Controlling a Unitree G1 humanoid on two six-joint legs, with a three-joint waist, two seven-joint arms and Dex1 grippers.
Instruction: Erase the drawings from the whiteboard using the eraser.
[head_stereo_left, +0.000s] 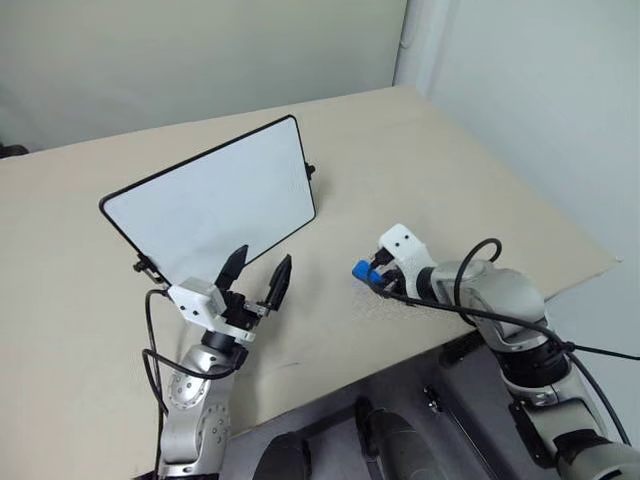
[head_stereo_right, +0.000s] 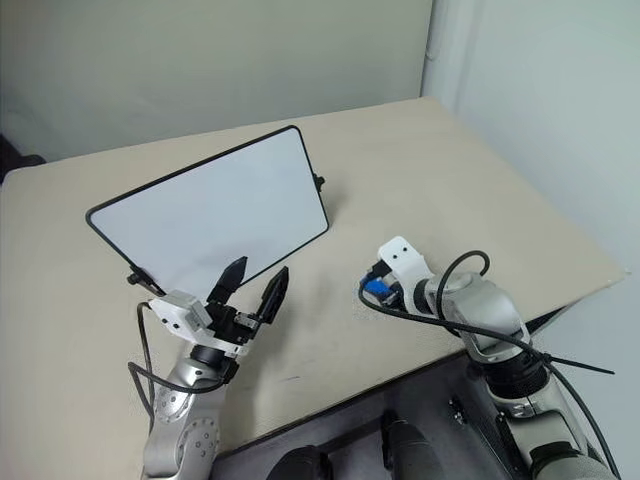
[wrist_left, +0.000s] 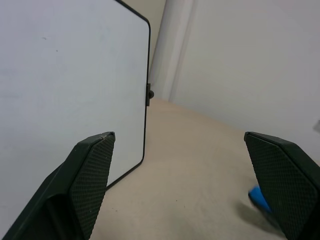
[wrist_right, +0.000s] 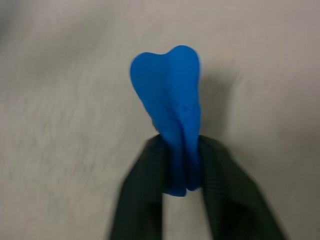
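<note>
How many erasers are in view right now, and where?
1. The eraser, a bright blue block, sits between the right gripper's fingers, low over the table to the right of the whiteboard. Any behind the board would be hidden.

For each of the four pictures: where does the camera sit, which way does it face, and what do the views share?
Left and right eye views: on the head, looking forward and down at the beige table, the white black-framed whiteboard, both arms.
Left wrist view: on the left wrist, along the left tool, its fingers apart, facing the whiteboard's edge.
Right wrist view: on the right wrist, facing the tabletop; the right tool pinches the small bright blue eraser.
Shared: whiteboard in three views, eraser in all.
</note>
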